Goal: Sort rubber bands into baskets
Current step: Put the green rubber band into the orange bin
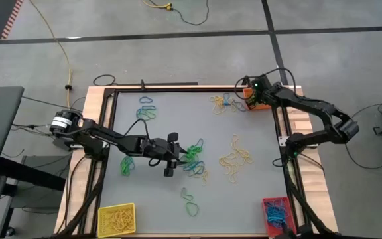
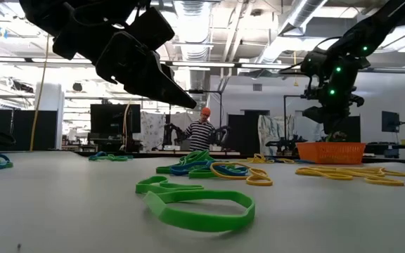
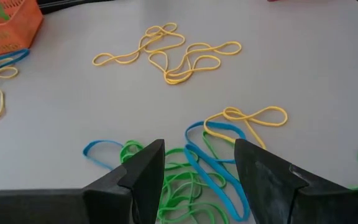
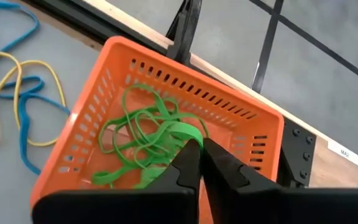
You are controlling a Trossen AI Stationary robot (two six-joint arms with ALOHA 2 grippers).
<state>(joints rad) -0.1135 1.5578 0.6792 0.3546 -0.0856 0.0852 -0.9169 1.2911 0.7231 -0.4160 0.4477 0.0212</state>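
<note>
1. Right gripper (image 4: 202, 155) hangs over the orange slotted plastic basket (image 4: 241, 134) at the bench's far right corner, jaws a crack apart, green rubber bands (image 4: 145, 134) at the tips; can't tell if gripped or dropped.
2. Do it well: part jaws fully, lift straight up so no loop snags.
3. Left gripper (image 3: 197, 180), jaws part open, sits over the mixed green, blue and yellow loops (image 3: 219, 165) mid-bench.
4. Bands: thin, floppy, tangled.
</note>
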